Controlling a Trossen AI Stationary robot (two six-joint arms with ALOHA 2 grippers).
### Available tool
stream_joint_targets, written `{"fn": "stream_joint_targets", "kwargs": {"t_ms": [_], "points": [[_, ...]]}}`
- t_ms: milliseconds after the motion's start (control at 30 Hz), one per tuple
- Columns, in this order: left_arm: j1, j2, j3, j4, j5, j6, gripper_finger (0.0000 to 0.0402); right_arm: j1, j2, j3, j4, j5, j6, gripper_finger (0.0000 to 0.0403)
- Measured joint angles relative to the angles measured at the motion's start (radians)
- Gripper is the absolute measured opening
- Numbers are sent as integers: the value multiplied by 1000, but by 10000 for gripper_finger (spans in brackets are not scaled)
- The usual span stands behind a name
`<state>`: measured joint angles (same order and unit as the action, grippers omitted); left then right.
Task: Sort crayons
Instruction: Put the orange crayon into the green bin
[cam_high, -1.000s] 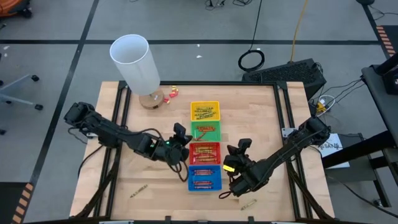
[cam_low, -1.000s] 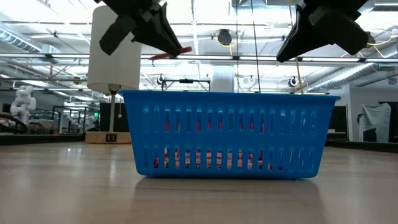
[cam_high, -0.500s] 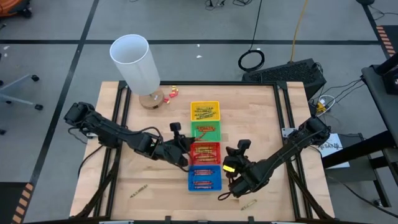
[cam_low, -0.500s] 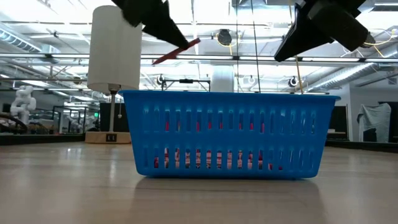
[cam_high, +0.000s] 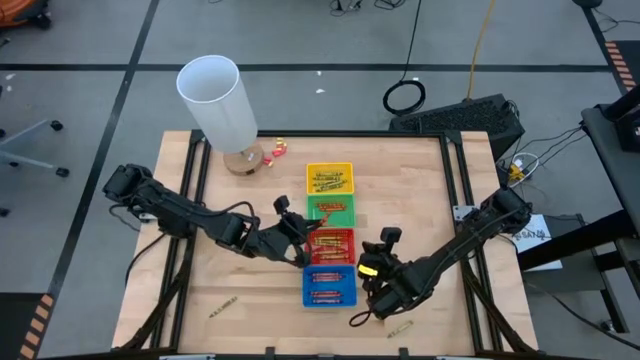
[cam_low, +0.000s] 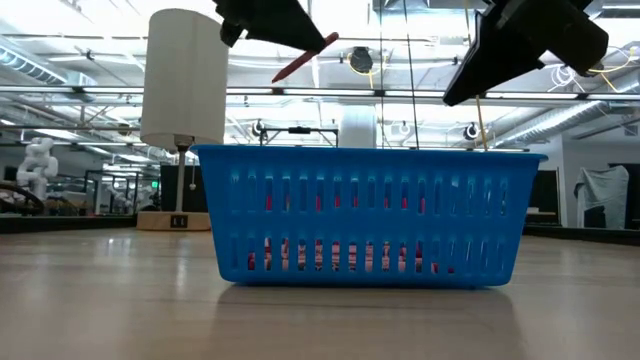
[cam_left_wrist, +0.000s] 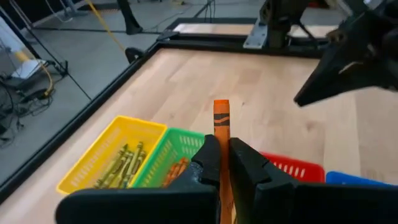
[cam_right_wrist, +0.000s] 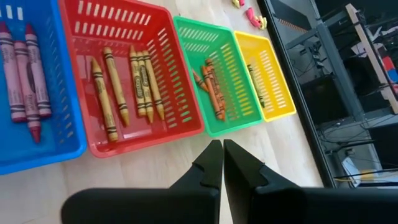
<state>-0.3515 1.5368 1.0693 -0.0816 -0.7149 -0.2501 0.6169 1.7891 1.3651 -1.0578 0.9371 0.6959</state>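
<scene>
Wooden worktop (cam_high: 240, 290): an orange crayon (cam_left_wrist: 221, 124) is gripped by the left claw (cam_left_wrist: 222, 163), apparently above the green tray (cam_high: 331, 210); the right claw (cam_right_wrist: 217, 165) is closed, empty.

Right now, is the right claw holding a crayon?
No: the right claw is shut on nothing beside the red tray, while the left claw grips the orange crayon.

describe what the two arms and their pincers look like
Both arms are dark, nearly black, built of jointed segments with black cables looped alongside. The left pincer and the right pincer each end in two tapered, wedge-shaped black fingers. A small yellow label sits on the right arm's wrist. No other markings can be made out.
</scene>
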Motion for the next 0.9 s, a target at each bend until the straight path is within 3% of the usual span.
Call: {"fn": "stream_joint_targets", "kwargs": {"t_ms": [300,500,667,900], "points": [[7,0,0,23,0,226,10,7,0,-12,27,7,0,0],[68,5,0,24,1,356,10,7,0,-86,93,46,0,0],[151,46,1,34,86,443,10,14,0,-139,118,60,17,0],[258,134,1,119,214,441,10,14,0,-185,95,60,75,0]]}}
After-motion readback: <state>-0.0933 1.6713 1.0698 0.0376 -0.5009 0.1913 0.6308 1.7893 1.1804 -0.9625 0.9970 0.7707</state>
